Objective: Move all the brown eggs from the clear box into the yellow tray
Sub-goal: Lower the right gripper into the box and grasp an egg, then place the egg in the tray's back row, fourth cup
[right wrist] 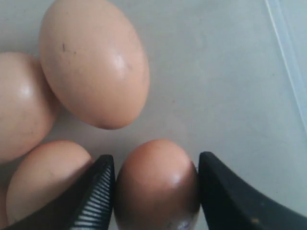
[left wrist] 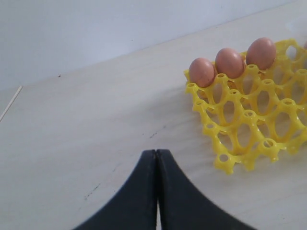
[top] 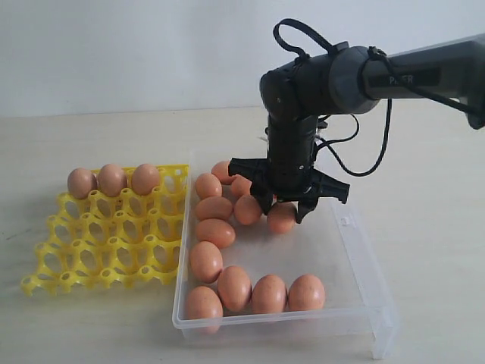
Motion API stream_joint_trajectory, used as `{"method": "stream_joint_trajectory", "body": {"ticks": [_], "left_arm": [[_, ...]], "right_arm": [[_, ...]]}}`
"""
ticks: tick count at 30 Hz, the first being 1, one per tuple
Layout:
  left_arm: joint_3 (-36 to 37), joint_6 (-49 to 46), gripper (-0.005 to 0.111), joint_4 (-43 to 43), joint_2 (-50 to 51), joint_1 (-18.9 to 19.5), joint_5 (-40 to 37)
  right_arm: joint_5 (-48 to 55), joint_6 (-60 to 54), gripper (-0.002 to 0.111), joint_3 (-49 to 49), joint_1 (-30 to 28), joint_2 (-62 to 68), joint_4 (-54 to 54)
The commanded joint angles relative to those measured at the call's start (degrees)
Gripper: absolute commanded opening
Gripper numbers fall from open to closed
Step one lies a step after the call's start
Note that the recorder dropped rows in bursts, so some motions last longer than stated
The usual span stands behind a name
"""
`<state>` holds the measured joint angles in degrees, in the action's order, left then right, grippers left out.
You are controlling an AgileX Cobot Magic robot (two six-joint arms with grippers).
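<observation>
While the left gripper (left wrist: pixel 157 154) sits clenched, the right gripper (right wrist: pixel 154 162) grasps 1 brown egg (right wrist: pixel 156 196) lengthwise between its pads, well right of the yellow tray (top: pixel 36 284).

Lab-style test bench (pale tabletop (top: pixel 439 250), blank white wall (top: pixel 136 53), robot arm (top: pixel 341 76))

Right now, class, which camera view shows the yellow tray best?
The exterior view: the whole yellow tray with three brown eggs in its far row. The left wrist view catches only part; the right wrist view, none.
</observation>
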<state>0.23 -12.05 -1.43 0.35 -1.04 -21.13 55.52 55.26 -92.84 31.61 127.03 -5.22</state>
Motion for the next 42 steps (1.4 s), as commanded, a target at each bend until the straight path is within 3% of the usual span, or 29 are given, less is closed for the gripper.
{"method": "stream_joint_trajectory", "body": {"ticks": [1, 3, 8, 16, 23, 40, 42], "left_arm": [[-0.23, 0.28, 0.0, 0.0, -0.35, -0.11, 0.43], [-0.23, 0.28, 0.0, 0.0, -0.35, -0.11, 0.43], [-0.23, 0.28, 0.0, 0.0, -0.35, -0.11, 0.43], [-0.23, 0.28, 0.0, 0.0, -0.35, -0.11, 0.43], [-0.23, 0.28, 0.0, 0.0, -0.35, -0.11, 0.43], [-0.23, 0.28, 0.0, 0.0, -0.35, -0.11, 0.43], [-0.23, 0.28, 0.0, 0.0, -0.35, -0.11, 0.43]], "right_arm": [[-0.25, 0.22, 0.01, -0.4, -0.23, 0.35, 0.15], [-0.25, -0.88, 0.0, -0.4, -0.23, -0.27, 0.15], [-3.58, -7.73, 0.0, -0.4, 0.62, -3.58, -3.72], [-33.28, -34.05, 0.0, -0.4, 4.6, -6.64, -1.87], [-51.96, -44.86, 0.0, -0.4, 7.38, -3.71, -0.9], [-54.8, -47.75, 0.0, -0.4, 9.0, 5.35, -0.74], [-54.8, -47.75, 0.004, -0.4, 9.0, 5.46, -0.76]]}}
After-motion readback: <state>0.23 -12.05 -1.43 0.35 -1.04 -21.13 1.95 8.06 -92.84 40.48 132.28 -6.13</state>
